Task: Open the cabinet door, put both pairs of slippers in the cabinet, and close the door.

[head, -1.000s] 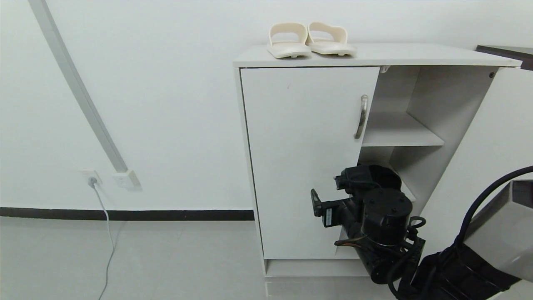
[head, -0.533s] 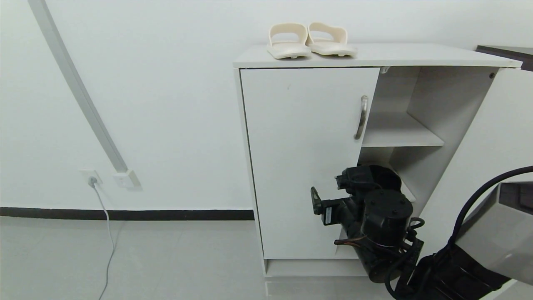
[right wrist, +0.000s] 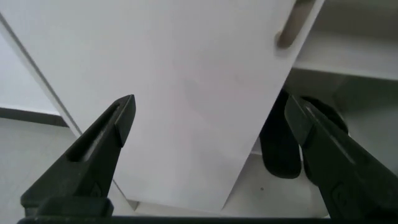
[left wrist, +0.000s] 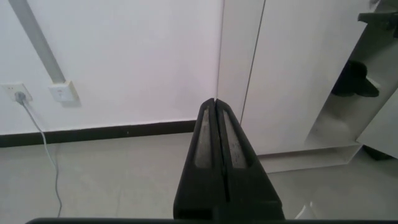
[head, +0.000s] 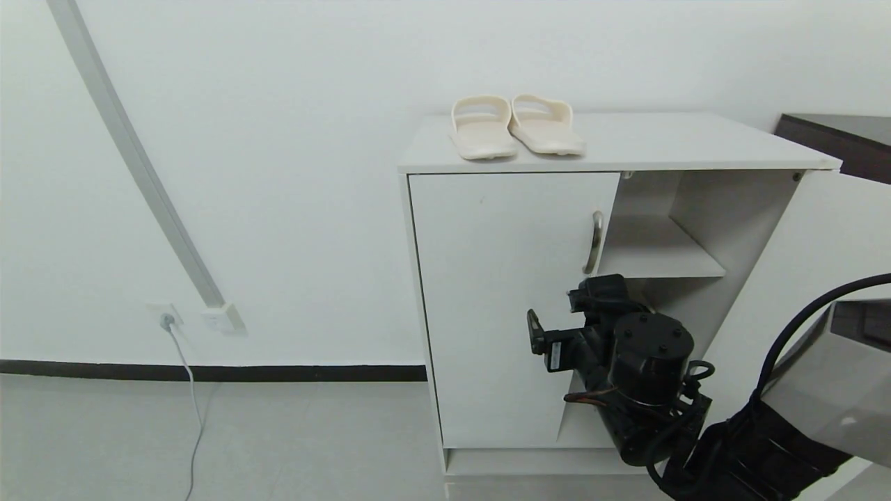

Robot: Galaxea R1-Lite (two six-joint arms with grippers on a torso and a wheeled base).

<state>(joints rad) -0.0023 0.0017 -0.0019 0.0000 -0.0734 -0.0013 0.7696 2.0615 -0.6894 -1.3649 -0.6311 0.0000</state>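
A cream pair of slippers (head: 515,125) lies on top of the white cabinet (head: 696,142). The cabinet's left door (head: 501,299) is closed, with its metal handle (head: 593,242) at the inner edge. Its right door (head: 800,278) is swung wide. A black pair of slippers (right wrist: 292,149) rests on a low shelf inside, also caught as black slippers (left wrist: 354,81) from the left wrist. My right gripper (right wrist: 210,106) is open and empty, facing the closed door's lower part beside the opening. My left gripper (left wrist: 216,106) is shut on nothing, low, out from the cabinet's left side.
A wall socket with a cable (head: 167,321) and a slanted grey conduit (head: 132,160) lie left of the cabinet. Dark furniture (head: 835,136) stands behind the open door. Bare floor (head: 209,438) spreads to the left.
The head camera has risen, so the whole picture has shifted down and the cabinet top shows more. My right arm has stayed at the same height against the cabinet door. The slippers have stayed put.
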